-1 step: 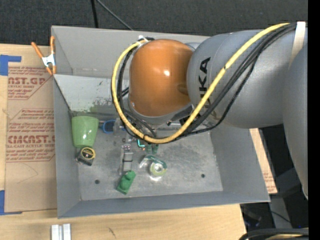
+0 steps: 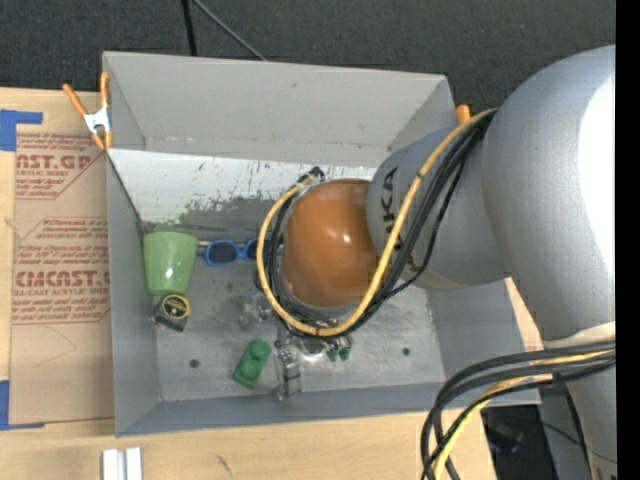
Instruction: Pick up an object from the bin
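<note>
Tool (image 2: 289,366): low over the floor of the bin (image 2: 270,98), under the arm's orange cover (image 2: 325,243); open or closed cannot be told.
Nearest thing: small green block (image 2: 252,363), just left of the tool.
Edges: front wall close to tool and block.
Open room: bare floor left of the block.
Left wall: pale green cup (image 2: 168,260), small black-and-yellow thing (image 2: 173,310) near it.
Hard to make out: blue thing (image 2: 228,252), right end behind cables.
Hidden: floor's middle, under the cover.

I see a dark floor (image 2: 420,18) at the far side, a black cable (image 2: 187,13) crossing it, and a pale wooden table (image 2: 330,448) at the near side, evenly lit.
</note>
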You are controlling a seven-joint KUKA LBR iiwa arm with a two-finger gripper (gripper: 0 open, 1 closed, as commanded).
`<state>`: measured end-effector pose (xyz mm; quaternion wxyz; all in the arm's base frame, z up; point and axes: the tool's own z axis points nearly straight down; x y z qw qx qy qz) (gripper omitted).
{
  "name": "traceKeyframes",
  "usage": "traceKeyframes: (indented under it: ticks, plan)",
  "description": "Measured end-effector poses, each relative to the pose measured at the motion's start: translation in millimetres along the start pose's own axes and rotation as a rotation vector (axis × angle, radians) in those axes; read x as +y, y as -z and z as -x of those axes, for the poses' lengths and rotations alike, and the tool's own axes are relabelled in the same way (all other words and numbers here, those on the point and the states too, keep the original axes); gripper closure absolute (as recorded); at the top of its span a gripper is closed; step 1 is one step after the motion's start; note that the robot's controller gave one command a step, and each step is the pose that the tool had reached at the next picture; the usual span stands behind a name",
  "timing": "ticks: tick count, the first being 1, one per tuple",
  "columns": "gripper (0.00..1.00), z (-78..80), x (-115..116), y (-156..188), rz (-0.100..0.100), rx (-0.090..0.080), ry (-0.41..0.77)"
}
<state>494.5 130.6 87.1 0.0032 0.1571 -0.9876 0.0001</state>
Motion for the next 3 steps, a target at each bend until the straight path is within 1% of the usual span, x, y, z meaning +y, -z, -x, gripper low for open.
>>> traceKeyframes:
  ticks: [1,2,3]
  plan:
    - [0.0,-0.6,19,-17,-0.001,-0.014,0.008]
    - [1.0,-2.5,19,-17,0.001,-0.007,0.007]
    - [1.0,-4.1,9,127,-0.001,-0.015,-0.011]
